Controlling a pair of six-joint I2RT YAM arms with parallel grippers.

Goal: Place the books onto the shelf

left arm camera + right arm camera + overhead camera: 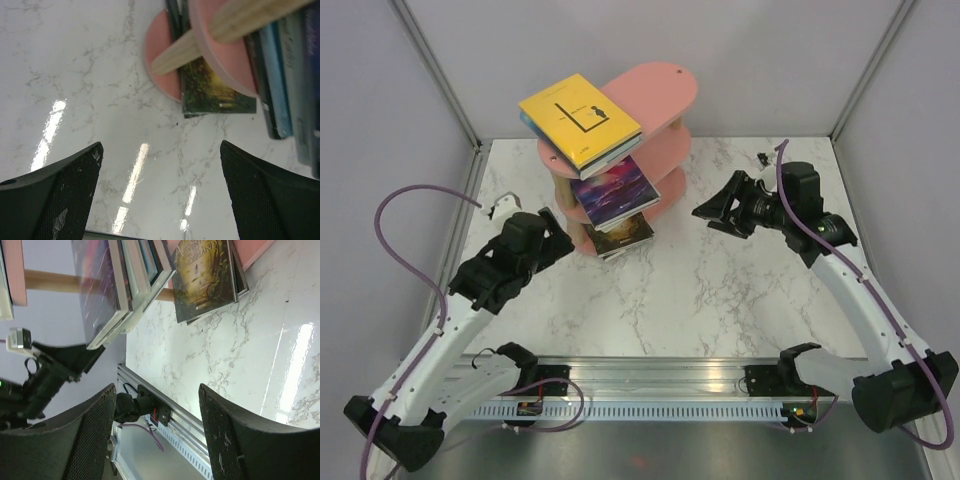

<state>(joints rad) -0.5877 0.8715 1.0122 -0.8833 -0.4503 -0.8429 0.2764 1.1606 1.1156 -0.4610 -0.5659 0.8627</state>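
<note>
As far as I can see, the job is about done: no book lies loose on the table (pixel 720 290), and every book I can find sits on the shelf (pixel 660 85). The top board carries a small stack with the yellow book (pixel 578 118) uppermost. The middle board holds a stack topped by a purple cover (pixel 615 190), and the bottom board has the green-gold book (pixel 625 232) on top of at least one more. I cannot count the stacks exactly, since the lower covers are hidden. My left gripper (pixel 161 147) is spread wide and empty, hanging over bare marble just beside the shelf's near end. My right gripper (pixel 156 387) is also parted with nothing between its fingers, well apart from the shelf on the other side and pointing towards it. What may be left, I judge, is tidying. All three stacks lie askew and jut past the board edges toward me, the middle one most, so a nudge inward could make them safer.
</note>
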